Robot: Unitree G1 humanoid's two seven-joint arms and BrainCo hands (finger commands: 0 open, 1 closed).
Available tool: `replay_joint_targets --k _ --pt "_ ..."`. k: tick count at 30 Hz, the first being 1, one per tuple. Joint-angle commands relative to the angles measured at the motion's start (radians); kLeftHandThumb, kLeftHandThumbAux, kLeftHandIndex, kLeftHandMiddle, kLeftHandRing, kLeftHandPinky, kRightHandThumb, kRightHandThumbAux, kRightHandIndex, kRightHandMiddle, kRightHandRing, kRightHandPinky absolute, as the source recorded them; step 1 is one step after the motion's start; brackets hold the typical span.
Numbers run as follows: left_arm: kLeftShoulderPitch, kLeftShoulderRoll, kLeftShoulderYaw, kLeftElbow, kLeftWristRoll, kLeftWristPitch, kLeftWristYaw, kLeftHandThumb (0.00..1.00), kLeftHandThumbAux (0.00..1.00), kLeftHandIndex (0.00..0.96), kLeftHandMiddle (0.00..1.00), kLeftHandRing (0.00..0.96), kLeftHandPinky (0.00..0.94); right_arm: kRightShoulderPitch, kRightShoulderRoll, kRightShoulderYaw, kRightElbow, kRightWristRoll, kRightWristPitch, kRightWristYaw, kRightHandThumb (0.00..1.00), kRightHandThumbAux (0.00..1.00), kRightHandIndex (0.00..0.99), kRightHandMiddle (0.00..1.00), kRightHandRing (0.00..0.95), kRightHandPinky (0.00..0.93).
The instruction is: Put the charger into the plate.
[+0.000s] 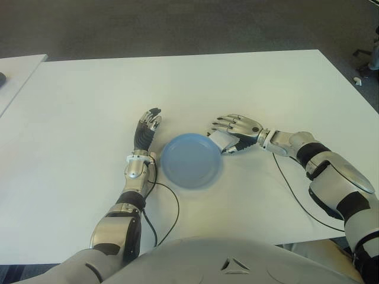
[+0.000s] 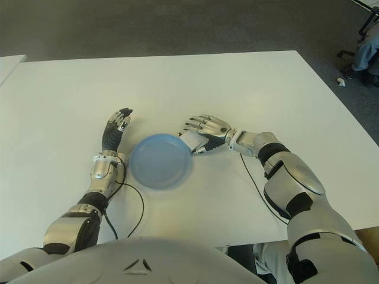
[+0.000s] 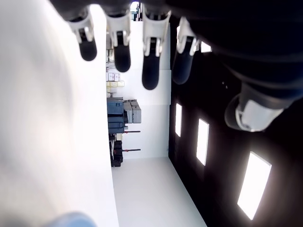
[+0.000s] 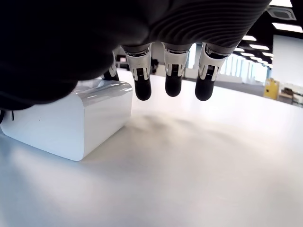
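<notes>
The left hand point(image 1: 147, 129) shows just left of the plate point(image 1: 190, 161), fingers point(image 3: 150, 71) gently curled and relaxed, holding nothing. The blue plate sits on the white tabletop point(image 1: 89, 89) about midway between the side edges and nearer the front edge than the far one. The white charger point(image 1: 220, 141) stands on the tabletop at the plate's right rim, outside it. The right hand point(image 1: 237, 131) arches over the charger, fingers point(image 4: 173, 80) hanging down loosely spread; whether they touch the charger is unclear.
</notes>
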Motion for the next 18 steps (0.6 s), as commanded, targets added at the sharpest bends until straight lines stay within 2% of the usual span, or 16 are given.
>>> replay_joint_targets --k 1,7,14,18 --pt "0.219 -0.092 -0.014 0.124 0.020 0.049 0.014 0.000 0.452 0.240 0.225 0.132 0.050 -0.017 0.026 0.045 0.030 -0.045 0.011 0.008 0.430 0.138 0.000 0.000 0.000 0.000" --pt "0.219 -0.094 -0.010 0.126 0.019 0.009 0.012 0.000 0.448 0.281 0.238 0.137 0.021 -0.031 0.027 0.075 0.036 -0.069 0.025 -0.015 0.444 0.138 0.000 0.000 0.000 0.000" --pt "0.222 -0.098 -0.001 0.134 0.018 -0.050 0.020 0.000 0.456 0.285 0.253 0.152 0.017 -0.039 0.024 0.112 0.052 -0.094 0.053 -0.054 0.442 0.134 0.000 0.000 0.000 0.000" --pt "0.227 -0.089 0.002 0.139 0.018 -0.059 0.012 0.000 0.467 0.281 0.254 0.157 0.008 -0.041 0.022 0.135 0.068 -0.109 0.070 -0.080 0.431 0.135 0.000 0.000 0.000 0.000"
